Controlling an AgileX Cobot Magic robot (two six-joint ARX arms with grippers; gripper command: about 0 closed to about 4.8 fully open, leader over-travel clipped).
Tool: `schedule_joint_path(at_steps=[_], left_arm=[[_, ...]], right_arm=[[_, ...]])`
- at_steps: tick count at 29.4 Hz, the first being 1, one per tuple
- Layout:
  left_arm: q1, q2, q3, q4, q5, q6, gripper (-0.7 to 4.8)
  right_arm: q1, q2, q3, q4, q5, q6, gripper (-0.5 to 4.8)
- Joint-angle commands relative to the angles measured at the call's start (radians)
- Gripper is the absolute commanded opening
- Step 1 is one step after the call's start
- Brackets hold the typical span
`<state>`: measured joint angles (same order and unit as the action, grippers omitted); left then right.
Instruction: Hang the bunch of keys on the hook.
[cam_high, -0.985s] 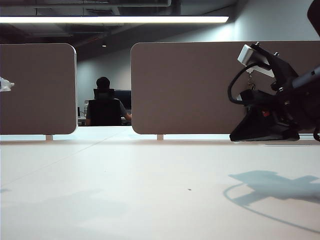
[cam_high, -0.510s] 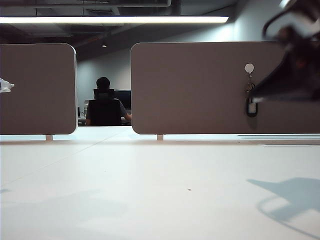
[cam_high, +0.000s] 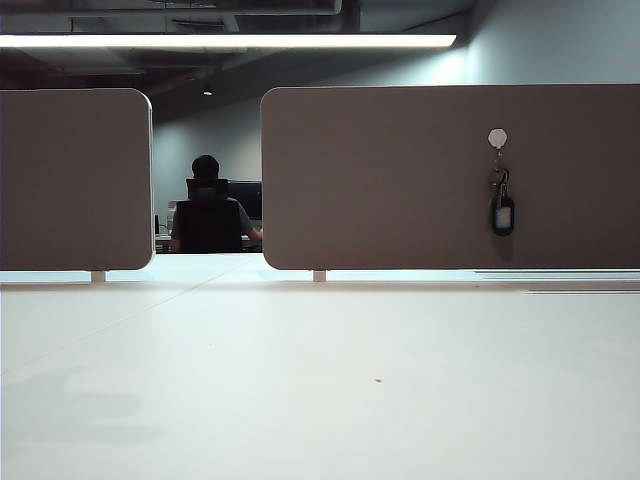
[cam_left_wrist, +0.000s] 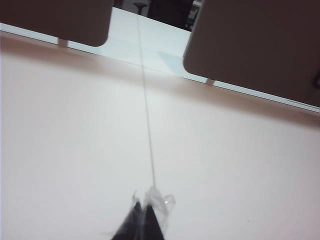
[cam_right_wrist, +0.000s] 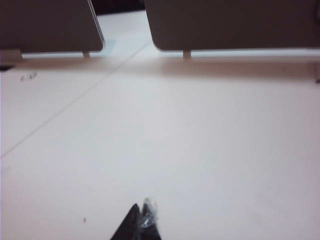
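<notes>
Nearest in the exterior view lies the bare white table (cam_high: 320, 380), with neither arm over it. The left gripper (cam_left_wrist: 141, 220) shows only in its wrist view, low above the tabletop, its two dark fingers pressed together with nothing between them; crumpled clear tape wraps the tips. A thin seam (cam_left_wrist: 147, 125) in the table runs from just ahead of it toward the gap between the two panels. The right gripper (cam_right_wrist: 138, 223) shows likewise only in its own wrist view, also shut tight and empty, tape glinting at its tip, poised over open tabletop well short of the panels. At the far edge of the table stand two brown panels on short pale feet: a left panel (cam_high: 75, 180) and a wider right panel (cam_high: 400, 180). On the right panel, toward its right side and near the top, sits the hook (cam_high: 497, 140), a small pale disc. The keys (cam_high: 501, 205) hang straight down from it, the black fob with its pale face lowest, flat against the panel. Beyond the gap, a person (cam_high: 208, 205) sits in a dark chair, back to the camera.
</notes>
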<state>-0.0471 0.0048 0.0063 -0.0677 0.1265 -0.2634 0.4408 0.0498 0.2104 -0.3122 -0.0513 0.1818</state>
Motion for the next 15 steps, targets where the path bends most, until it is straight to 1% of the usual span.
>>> schedule_joint_path(at_steps=[1, 5, 10, 11, 13, 15], left_arm=[[-0.002, 0.001, 0.002, 0.008, -0.002, 0.001, -0.05], [-0.002, 0.001, 0.002, 0.008, 0.013, 0.001, -0.05], [-0.002, 0.001, 0.002, 0.008, 0.011, 0.001, -0.05], [-0.002, 0.001, 0.002, 0.008, 0.011, 0.001, -0.05], [-0.002, 0.001, 0.002, 0.007, 0.012, 0.001, -0.05], [-0.002, 0.001, 0.002, 0.007, 0.011, 0.001, -0.05]], right_arm=[[0.005, 0.02, -0.013, -0.006, -0.035, -0.003, -0.06], [0.005, 0.02, -0.078, 0.041, 0.011, -0.003, -0.06], [0.004, 0.02, -0.186, 0.183, 0.019, -0.003, -0.06], [0.004, 0.02, -0.201, 0.198, 0.035, -0.003, -0.06], [0.004, 0.021, -0.205, 0.173, 0.1, -0.012, -0.06], [0.003, 0.023, -0.205, 0.169, 0.143, -0.027, -0.06]])
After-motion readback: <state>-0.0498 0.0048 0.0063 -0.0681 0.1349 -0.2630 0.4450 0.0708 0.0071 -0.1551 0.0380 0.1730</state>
